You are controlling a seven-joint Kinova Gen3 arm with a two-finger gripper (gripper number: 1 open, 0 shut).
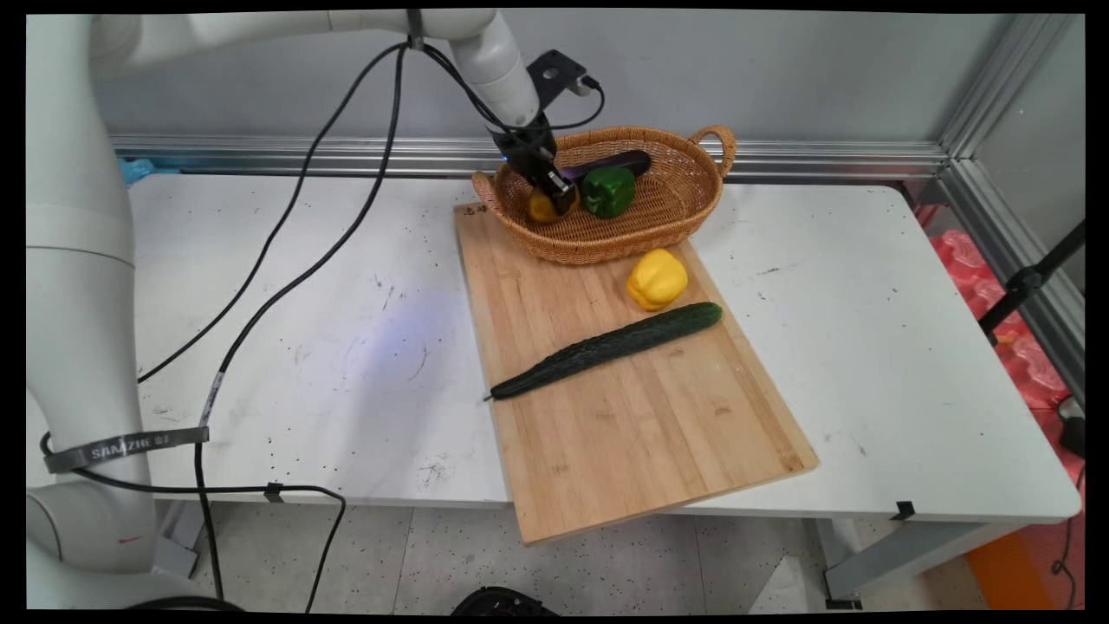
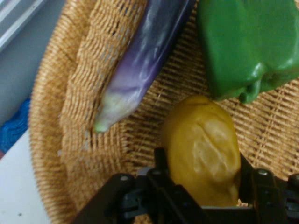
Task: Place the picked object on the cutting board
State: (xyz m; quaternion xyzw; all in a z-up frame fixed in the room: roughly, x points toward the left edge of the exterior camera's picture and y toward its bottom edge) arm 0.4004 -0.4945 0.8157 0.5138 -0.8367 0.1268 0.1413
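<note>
End effector (image 2: 203,186) down in basket (image 1: 667,217), fingers closed round yellow pepper (image 2: 205,149); green pepper (image 2: 247,46), eggplant (image 2: 140,60) beside.

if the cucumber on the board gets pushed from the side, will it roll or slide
The cucumber is long and round, lying loose on the flat board, so it would probably roll. Its slight curve and thinner end suggest it would veer rather than roll straight. It looks stiff, so it should move as one piece.

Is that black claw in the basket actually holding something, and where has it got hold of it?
Yes: the gripper clasps a yellow-orange pepper by its sides, inside the wicker basket.
</note>
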